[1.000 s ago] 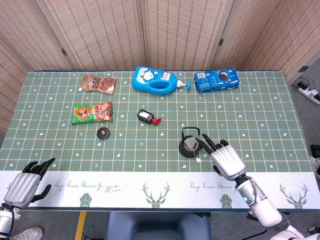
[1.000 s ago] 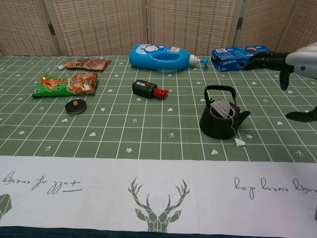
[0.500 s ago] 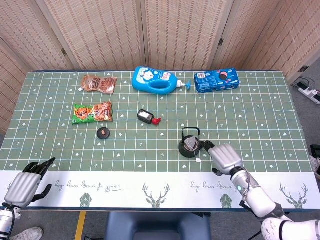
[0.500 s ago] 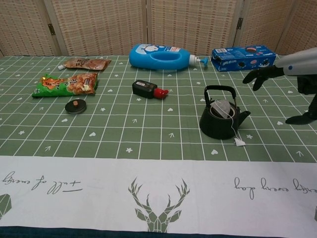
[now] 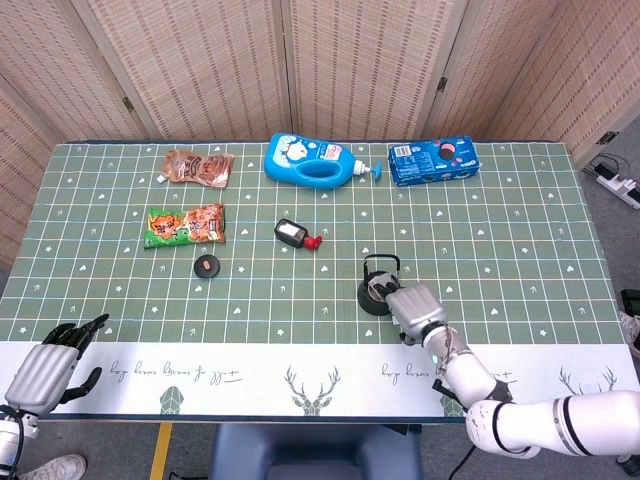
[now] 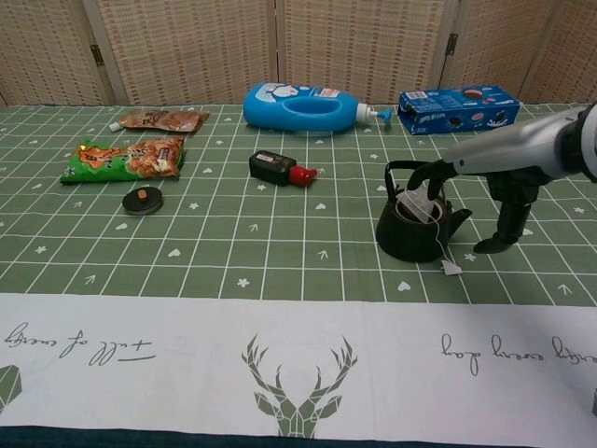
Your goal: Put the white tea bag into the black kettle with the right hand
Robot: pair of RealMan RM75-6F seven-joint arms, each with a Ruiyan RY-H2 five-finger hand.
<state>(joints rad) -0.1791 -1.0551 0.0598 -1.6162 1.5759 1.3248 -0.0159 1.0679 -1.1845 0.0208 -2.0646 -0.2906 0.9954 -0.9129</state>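
Note:
The black kettle [image 6: 417,229] stands on the green cloth right of centre, also seen in the head view as the kettle [image 5: 375,290]. The white tea bag [image 6: 417,203] lies inside its opening; its string runs over the rim to a small tag [image 6: 452,269] on the cloth. My right hand [image 6: 485,163] reaches in from the right with nothing in it, its dark fingertips [image 6: 434,172] at the tea bag in the kettle's opening. In the head view the right hand [image 5: 413,305] overlaps the kettle's right side. My left hand [image 5: 45,365] rests at the table's near left corner, fingers apart, holding nothing.
A blue detergent bottle [image 5: 315,160] and a blue cookie box [image 5: 432,162] lie at the back. Two snack bags [image 5: 198,166] [image 5: 185,225] sit at the left. A small black and red object [image 5: 296,235] and a round black disc [image 5: 206,266] lie mid-table.
My right hand has swung left and in, from beside the kettle to the tea bag in its opening. The tea bag, kettle and left hand have stayed put.

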